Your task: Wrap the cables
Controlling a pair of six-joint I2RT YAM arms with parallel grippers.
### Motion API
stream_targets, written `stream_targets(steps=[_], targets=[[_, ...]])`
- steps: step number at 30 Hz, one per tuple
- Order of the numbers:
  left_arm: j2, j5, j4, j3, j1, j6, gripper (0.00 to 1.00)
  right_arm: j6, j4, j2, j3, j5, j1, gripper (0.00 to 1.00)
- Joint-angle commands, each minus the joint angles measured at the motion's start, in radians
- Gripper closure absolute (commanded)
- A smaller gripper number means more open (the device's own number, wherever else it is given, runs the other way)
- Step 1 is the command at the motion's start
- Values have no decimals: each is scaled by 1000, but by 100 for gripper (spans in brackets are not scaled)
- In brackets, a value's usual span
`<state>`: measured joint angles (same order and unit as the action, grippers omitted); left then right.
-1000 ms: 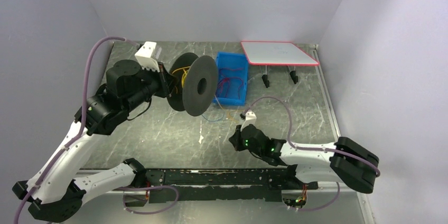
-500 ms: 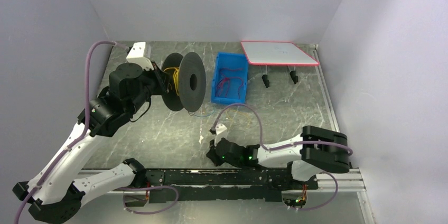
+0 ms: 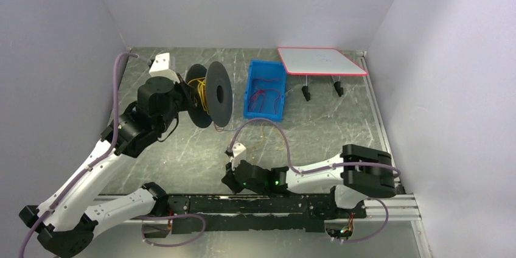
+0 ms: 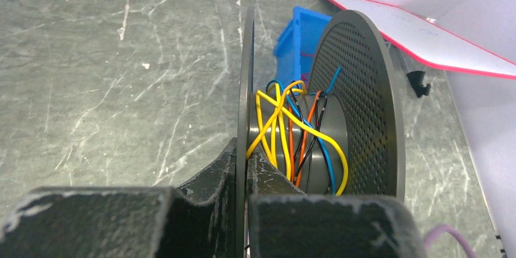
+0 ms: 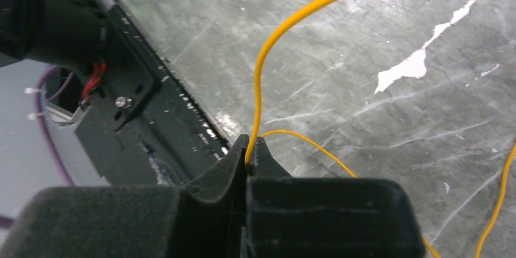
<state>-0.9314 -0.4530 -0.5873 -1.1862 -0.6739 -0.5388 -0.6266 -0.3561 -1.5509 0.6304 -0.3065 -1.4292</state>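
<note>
Top view barely shows the thin wires; the wrist views help. Left hand (image 4: 246,156) is clamped tight on the rim of the dark perforated spool (image 4: 365,100), with the cables (image 4: 291,125) looped messily round its hub. Right hand (image 5: 249,148) is pinched shut on a yellow cable (image 5: 256,87) low over the marbled grey tabletop (image 5: 365,118), and the cable's far end runs off-frame. Blue plastic bin (image 3: 249,97) holds red wires (image 3: 264,97).
</note>
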Motion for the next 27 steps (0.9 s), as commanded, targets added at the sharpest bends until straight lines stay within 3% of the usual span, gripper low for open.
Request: stream_targets(steps=[1,17,22,27], targets=[[4,-89,124,17,6,-32,93,8,41,86,17,-25,-31,100],[-25,-119,130,139,5,-47,93,136,-163,327,14,134,-51,100],[-43,-109,118,157,5,-54,93,188,-101,323,118,149,-51,100],[-60,-112,109,181,4,-49,93,262,69,322,254,93,-50,100]])
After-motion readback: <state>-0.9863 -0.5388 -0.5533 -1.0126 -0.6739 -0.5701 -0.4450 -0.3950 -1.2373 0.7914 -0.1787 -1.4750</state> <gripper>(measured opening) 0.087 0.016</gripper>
